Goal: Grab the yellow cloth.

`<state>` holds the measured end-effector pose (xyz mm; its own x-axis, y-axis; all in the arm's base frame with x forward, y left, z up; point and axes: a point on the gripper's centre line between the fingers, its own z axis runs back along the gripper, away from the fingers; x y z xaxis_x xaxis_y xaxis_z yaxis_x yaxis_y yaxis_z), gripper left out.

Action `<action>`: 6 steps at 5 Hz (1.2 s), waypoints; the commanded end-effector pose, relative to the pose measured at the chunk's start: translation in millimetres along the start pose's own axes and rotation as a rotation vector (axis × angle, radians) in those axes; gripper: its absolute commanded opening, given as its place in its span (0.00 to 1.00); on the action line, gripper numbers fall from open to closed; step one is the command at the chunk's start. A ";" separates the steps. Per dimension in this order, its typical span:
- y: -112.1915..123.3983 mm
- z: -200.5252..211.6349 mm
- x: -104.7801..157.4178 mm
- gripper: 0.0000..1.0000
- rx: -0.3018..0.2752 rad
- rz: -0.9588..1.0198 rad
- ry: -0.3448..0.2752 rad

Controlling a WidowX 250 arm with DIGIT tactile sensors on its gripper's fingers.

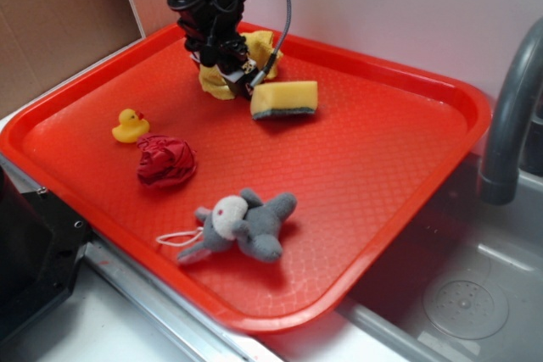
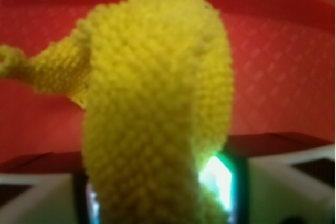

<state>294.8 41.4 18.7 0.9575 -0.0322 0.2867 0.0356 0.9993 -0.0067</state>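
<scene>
Exterior view: gripper (image 1: 236, 69) down at the far end of the red tray (image 1: 407, 175), planted in the yellow cloth (image 1: 260, 43), folds bunched on both sides of it; yellow sponge (image 1: 284, 98) just beside, perhaps touching; rubber duck (image 1: 129, 125), red crumpled rag (image 1: 166, 161) and grey plush toy (image 1: 242, 224) well apart. Finger state not readable here — hidden by cloth and wrist.

Wrist view: yellow cloth (image 2: 157, 114) filling the frame, a thick fold standing between the pale fingers (image 2: 286, 184) at the bottom corners; looks clamped on that fold, though blurred. Risks, by judgement: hold on a single fold only, so slipping out on lifting; snagging the neighbouring sponge and dragging it along.
</scene>
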 end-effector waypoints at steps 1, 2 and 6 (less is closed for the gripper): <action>-6.7 57.3 6.9 0.00 0.083 0.078 0.119; -20.2 102.2 -3.6 0.00 0.100 0.117 0.167; -69.7 197.6 -61.9 0.00 0.033 0.068 0.222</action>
